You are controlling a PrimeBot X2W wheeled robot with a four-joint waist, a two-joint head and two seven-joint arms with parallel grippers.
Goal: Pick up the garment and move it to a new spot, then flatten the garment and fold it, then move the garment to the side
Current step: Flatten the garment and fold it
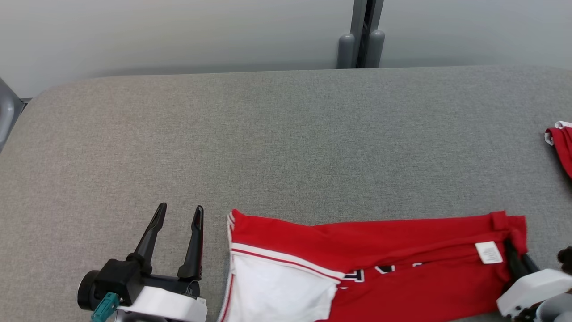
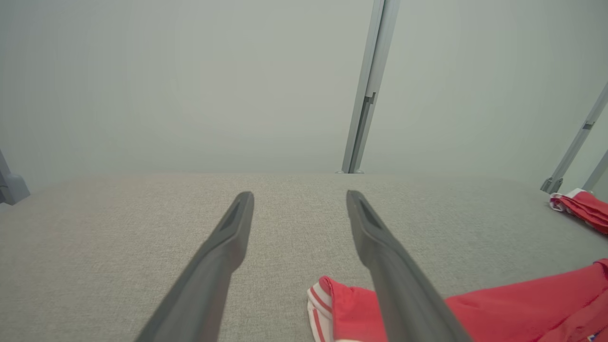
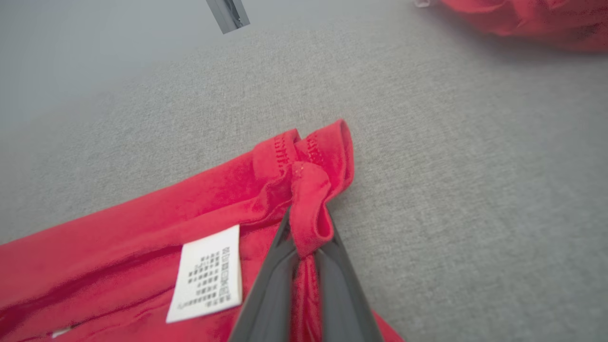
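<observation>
A red garment (image 1: 380,264) with white panels and stripes lies along the near edge of the grey table (image 1: 268,143). It carries a white care label (image 1: 488,252) near its right end. My right gripper (image 1: 511,250) is shut on the garment's right corner, and red cloth (image 3: 308,209) bunches up between its dark fingers (image 3: 266,294). My left gripper (image 1: 178,212) stands open just left of the garment's striped left edge (image 2: 323,304), holding nothing.
A second red and white cloth (image 1: 561,145) lies at the table's far right edge. A grey post (image 1: 362,33) stands behind the table against the pale wall. Bare table stretches across the middle and the left.
</observation>
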